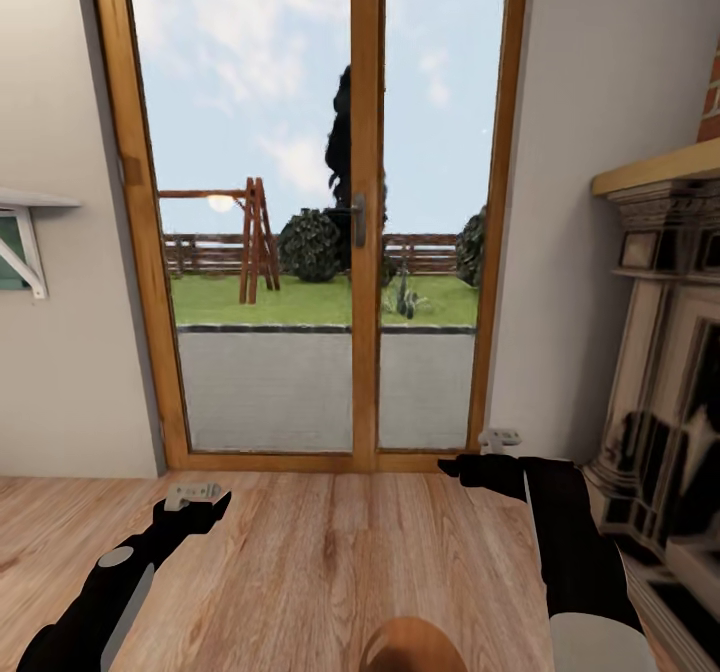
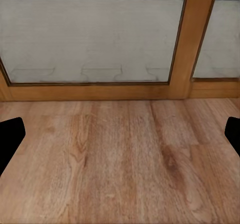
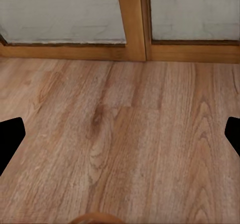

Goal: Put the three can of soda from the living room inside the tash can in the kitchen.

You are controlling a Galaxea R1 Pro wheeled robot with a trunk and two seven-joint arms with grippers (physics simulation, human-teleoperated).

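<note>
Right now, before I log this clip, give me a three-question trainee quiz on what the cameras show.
1. True or false: the left gripper holds a soda can.
2. What lies beside the right arm? A) a sink B) the fireplace C) a sofa
3. Fill in: the robot faces wood-framed glass ____ above the plank floor.

Key: 1 false, its jaws stand apart with nothing between; 2 B; 3 doors.

fireplace [image 1: 665, 372] cut off at right edge, brown round object [image 1: 412, 647] cropped below
</note>
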